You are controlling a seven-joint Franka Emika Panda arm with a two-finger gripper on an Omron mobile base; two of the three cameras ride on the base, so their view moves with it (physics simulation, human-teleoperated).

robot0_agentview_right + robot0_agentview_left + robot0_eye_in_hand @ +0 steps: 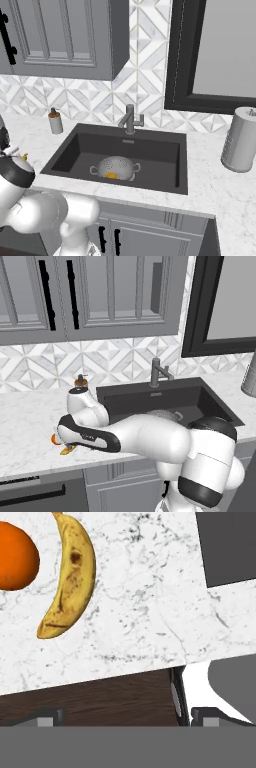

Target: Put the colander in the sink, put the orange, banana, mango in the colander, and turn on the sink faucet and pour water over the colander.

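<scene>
The white marble desk (145, 602) carries the dark sink (150, 150), with the grey sink faucet (130, 119) upright at its back rim. The colander (116, 167) sits in the basin near the front wall, holding a yellow-gold mango (112, 175). On the desk left of the sink, the banana (70, 577) lies just beside the orange (17, 556). The end effector (125, 717) hovers above the desk edge, fingertips (47, 716) spread wide, holding nothing.
</scene>
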